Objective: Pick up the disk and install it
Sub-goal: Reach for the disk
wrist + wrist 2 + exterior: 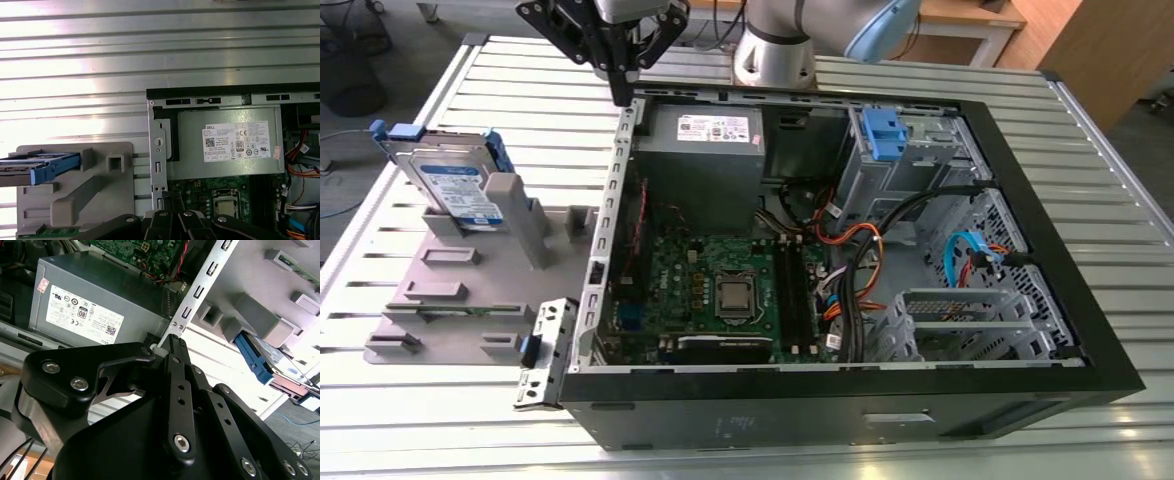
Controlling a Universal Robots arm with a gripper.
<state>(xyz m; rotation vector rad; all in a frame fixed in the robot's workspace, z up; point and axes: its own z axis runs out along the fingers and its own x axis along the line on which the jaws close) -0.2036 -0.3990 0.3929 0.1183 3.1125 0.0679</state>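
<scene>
Gripper: the black gripper (624, 95) hangs from the arm at the far side of the table, its tip pointing down over the metal edge of the open computer case (1067, 300).
Gripper state: the two fingers are pressed together with nothing between them; in the second wrist view they meet in one narrow tip (173, 341).
Disk: the disk (458, 188) stands on edge, slightly tilted, in a slot at the far end of a grey plastic holder (454, 290) on the table, outside the case.
Disk look: silver body, white-and-blue label facing the exterior camera, blue carrier frame round its edges.
Disk relative to gripper: it is to the exterior view's left of the gripper and lower down, clearly apart and not touching it.
Disk in the wrist views: the first wrist view shows it edge-on (35, 167), its blue frame end sticking out of the holder (95, 195); the second wrist view shows its blue frame (252, 362) beyond the fingertips.
Below the gripper: the grey power supply box (700, 140) with a white sticker sits just inside the case wall, next to the gripper tip.
Inside the case: a green motherboard (720, 280), cable bundles, and a blue bracket (883, 135) on the metal drive cage at the far corner.
Table: slatted metal top (1121, 180), bearing both case and holder.
</scene>
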